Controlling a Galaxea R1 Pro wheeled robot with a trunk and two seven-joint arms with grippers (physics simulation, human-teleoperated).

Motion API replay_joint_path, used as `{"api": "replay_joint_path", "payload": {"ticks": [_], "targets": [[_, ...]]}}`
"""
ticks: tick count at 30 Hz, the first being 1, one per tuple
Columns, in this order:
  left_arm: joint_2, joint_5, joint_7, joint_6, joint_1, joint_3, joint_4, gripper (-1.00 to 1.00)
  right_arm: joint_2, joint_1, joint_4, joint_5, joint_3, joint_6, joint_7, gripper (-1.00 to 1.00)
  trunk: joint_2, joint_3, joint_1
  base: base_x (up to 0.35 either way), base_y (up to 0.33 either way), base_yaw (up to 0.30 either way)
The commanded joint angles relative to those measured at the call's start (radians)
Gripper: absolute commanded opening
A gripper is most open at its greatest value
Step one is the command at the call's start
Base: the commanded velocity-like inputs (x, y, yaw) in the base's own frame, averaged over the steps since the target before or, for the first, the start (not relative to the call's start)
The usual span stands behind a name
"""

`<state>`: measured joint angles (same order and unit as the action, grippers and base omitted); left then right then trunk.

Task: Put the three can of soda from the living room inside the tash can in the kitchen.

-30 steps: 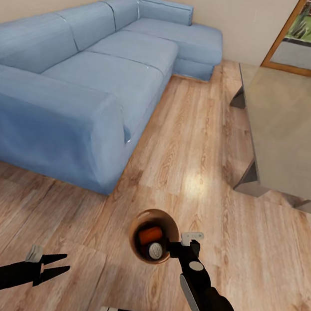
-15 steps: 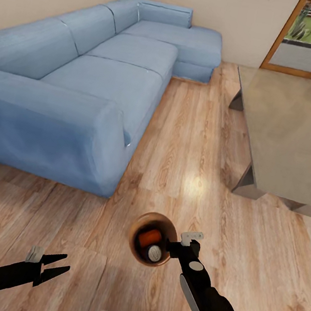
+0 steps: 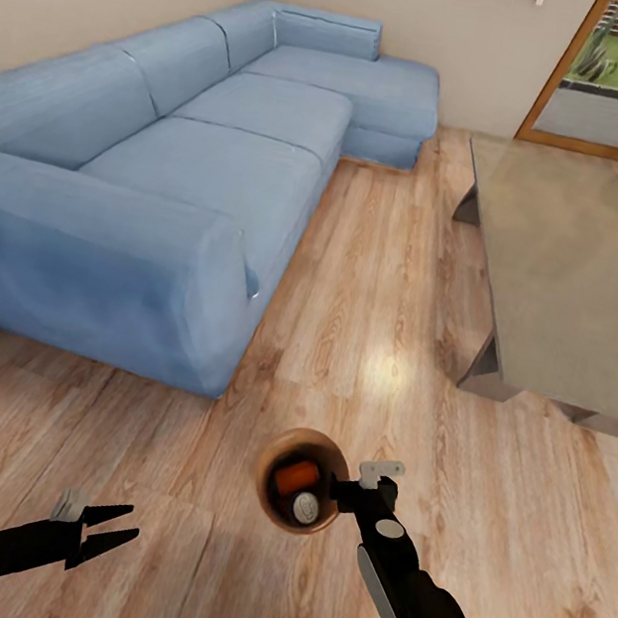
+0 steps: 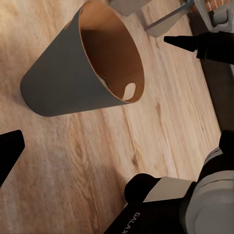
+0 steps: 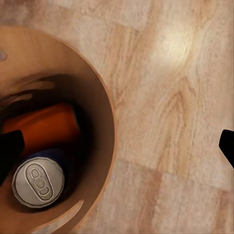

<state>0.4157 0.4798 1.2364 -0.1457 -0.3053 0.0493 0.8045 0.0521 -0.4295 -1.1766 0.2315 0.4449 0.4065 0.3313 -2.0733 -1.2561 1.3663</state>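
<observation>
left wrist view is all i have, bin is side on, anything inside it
Observer: Yes. The right wrist view looks down into the bin: an orange can lies on its side, with an upright can beside it.
Operator: where's the right gripper
Observer: The right gripper is at the bin's rim, with one finger inside.
Operator: what room
Observer: The head view shows a blue sofa and a low table.

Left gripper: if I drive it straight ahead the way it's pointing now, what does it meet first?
Probably the trash can: in the left wrist view it sits between the open left gripper's fingertips, grey wall facing the gripper, with wood floor beneath. Depth is unclear.
</observation>
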Motion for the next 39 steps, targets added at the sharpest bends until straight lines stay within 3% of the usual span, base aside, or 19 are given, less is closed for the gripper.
{"api": "replay_joint_path", "payload": {"ticks": [1, 12, 39], "targets": [[0.0, 0.0, 0.0, 0.0, 0.0, 0.0, 0.0, 1.0, 0.0, 0.0, 0.0, 0.0, 0.0, 0.0, 0.0, 1.0, 0.007, 0.003, -0.004, 0.0, 0.0, 0.0], [0.0, 0.0, 0.0, 0.0, 0.0, -0.002, 0.0, 1.0, 0.0, 0.0, 0.0, 0.0, 0.0, 0.0, 0.0, 1.0, 0.084, 0.038, -0.046, 0.0, 0.0, 0.0], [0.0, 0.0, -0.002, 0.0, 0.0, -0.002, -0.001, 1.0, 0.0, 0.0, 0.0, 0.0, 0.0, 0.0, 0.0, 1.0, 0.273, 0.166, -0.15, 0.0, 0.0, 0.0]]}}
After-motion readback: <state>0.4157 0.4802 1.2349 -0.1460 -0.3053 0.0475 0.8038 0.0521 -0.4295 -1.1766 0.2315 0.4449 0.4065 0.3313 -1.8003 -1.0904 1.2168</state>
